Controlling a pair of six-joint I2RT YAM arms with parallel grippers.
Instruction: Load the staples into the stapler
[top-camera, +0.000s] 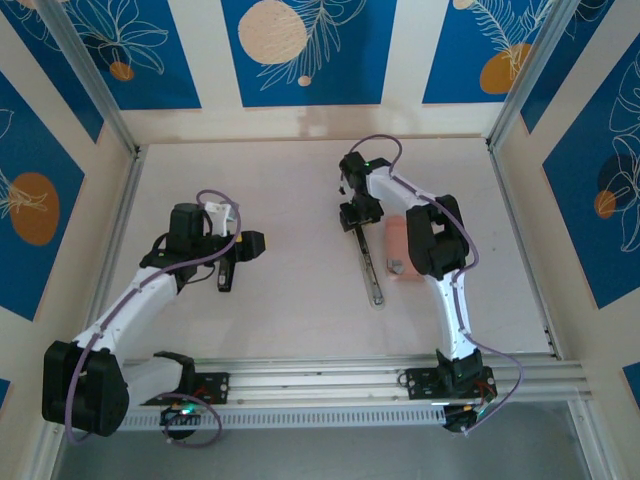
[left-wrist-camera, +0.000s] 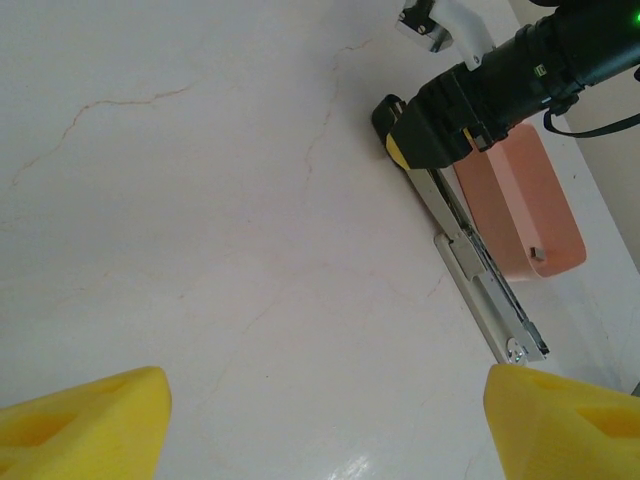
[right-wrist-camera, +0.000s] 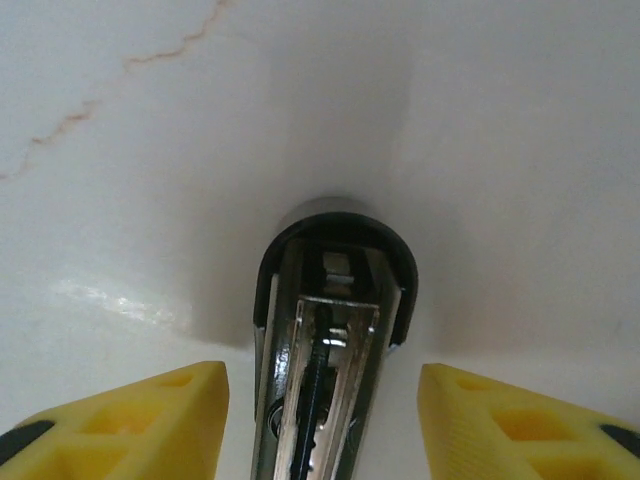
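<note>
Stapler (top-camera: 372, 272) lies opened flat with its channel exposed for loading, the right gripper (right-wrist-camera: 322, 388) straddling its rear end unclenched, apparently to steady it, while the left gripper (left-wrist-camera: 325, 388) hangs released, well apart.

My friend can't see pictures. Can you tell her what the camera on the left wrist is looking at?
An opened stapler lies slanted on a pale table, with the right hand down over its black end and a pink tray just beside it. The left hand shows two yellow fingertips in the bottom corners, wide apart and empty.
</note>
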